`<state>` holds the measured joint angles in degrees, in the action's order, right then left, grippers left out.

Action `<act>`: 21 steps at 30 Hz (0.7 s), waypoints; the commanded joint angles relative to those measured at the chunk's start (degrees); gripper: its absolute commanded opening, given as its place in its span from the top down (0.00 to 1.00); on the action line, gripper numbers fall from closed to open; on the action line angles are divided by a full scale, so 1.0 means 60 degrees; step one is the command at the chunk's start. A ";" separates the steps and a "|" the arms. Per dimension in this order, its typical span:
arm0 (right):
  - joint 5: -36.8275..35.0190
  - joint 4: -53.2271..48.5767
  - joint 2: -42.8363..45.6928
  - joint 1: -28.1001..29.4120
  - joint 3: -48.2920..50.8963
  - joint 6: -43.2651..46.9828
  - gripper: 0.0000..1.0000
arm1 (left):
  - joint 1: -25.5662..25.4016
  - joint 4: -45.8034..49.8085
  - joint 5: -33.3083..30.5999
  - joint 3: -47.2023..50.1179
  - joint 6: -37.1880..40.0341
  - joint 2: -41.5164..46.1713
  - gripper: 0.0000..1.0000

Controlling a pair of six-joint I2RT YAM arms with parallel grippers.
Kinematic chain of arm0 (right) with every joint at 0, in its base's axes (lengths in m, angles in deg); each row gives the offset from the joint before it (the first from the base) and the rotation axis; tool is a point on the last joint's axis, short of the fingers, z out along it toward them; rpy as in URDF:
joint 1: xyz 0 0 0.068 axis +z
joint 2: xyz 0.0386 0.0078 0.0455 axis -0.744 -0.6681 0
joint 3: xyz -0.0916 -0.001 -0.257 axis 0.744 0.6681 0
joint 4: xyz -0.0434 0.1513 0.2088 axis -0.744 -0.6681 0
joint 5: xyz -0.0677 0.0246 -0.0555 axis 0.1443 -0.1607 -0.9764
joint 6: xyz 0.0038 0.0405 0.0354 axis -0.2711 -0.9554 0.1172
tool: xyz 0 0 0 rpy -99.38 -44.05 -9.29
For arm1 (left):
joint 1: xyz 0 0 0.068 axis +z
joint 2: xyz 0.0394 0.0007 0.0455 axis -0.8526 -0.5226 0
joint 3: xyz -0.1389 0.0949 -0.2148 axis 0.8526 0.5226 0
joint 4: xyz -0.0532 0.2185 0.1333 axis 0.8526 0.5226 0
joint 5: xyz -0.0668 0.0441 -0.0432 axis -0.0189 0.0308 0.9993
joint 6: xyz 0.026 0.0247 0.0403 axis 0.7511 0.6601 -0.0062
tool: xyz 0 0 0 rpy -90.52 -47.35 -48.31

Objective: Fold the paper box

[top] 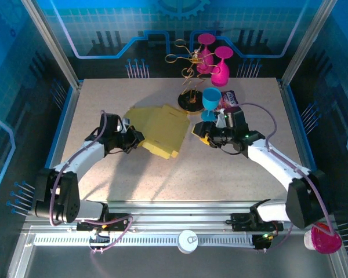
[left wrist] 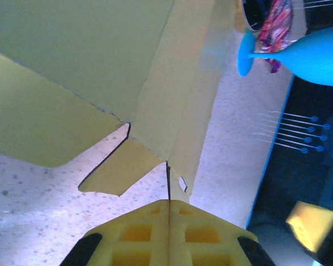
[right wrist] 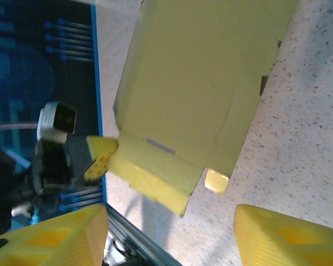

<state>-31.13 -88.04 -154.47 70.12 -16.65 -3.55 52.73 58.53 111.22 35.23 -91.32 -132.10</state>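
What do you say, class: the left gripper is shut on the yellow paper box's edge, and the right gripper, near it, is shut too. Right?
Not quite. The right gripper is open: the right wrist view shows its fingers wide apart, near the paper box. The left gripper is shut on the box's edge.

Left fingers (left wrist: 139,235) pinch the paper box (left wrist: 77,50); right fingers (right wrist: 283,233) spread wide apart
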 commanded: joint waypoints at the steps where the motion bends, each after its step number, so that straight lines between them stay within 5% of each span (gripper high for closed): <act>1: 0.0225 0.2343 -0.0800 -0.0071 0.0459 -0.1808 0.34 | 0.0001 0.0646 0.0346 -0.0304 -0.0403 0.0396 1.00; 13: 0.0298 0.7220 -0.4618 0.0536 0.0712 -0.4187 0.38 | 0.0022 0.0890 0.0500 -0.0356 -0.0521 0.0738 1.00; 21: -0.0273 0.8516 -0.5440 0.0789 0.0684 -0.4995 0.60 | 0.0051 0.1011 0.0564 -0.0372 -0.0481 0.0790 1.00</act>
<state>-30.80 -43.41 -186.73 74.07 -12.45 -30.96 52.75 62.53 112.68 34.90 -92.85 -128.85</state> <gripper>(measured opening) 0.436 0.059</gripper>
